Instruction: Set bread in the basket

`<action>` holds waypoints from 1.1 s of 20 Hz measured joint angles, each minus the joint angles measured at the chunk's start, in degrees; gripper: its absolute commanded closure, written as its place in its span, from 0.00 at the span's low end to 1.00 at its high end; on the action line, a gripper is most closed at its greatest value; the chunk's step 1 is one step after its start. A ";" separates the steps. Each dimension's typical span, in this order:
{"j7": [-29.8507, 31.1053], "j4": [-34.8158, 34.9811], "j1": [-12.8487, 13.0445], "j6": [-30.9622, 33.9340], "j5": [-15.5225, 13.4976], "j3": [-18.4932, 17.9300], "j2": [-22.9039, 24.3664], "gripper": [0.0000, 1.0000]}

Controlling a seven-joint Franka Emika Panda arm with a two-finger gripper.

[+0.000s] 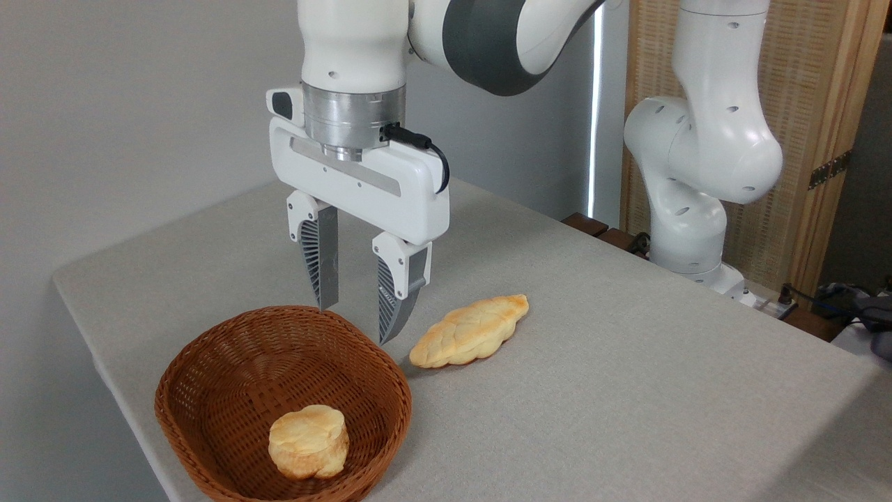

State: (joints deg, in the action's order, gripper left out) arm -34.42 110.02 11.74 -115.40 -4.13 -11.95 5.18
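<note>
Currently the bread (pixel 469 330) lies on the table (pixel 627 362) just right of the basket (pixel 209 369), which holds a bun (pixel 309 441). Centre the gripper (pixel 357 319) over the loaf's middle, straddling its narrow width before descending. Its fingers are spread apart, empty, hanging above the basket's far rim.

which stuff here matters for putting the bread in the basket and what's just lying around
Job: loaf on the table, beside the basket; basket; gripper, jaws open and empty, above the basket's far rim.
Lying about: bun, already in the basket; cables at the right edge.
</note>
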 measured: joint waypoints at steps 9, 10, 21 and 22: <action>-0.03 -0.41 -0.11 0.02 0.00 -0.87 0.01 0.00; -0.03 -0.41 -0.11 0.03 0.00 -0.87 0.01 0.00; -0.03 -0.41 -0.10 0.20 0.00 -0.87 0.01 0.00; -0.03 -0.41 -0.10 0.23 0.00 -0.87 0.01 0.00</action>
State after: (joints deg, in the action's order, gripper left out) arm -34.45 109.61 11.63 -115.17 -4.13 -12.82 5.19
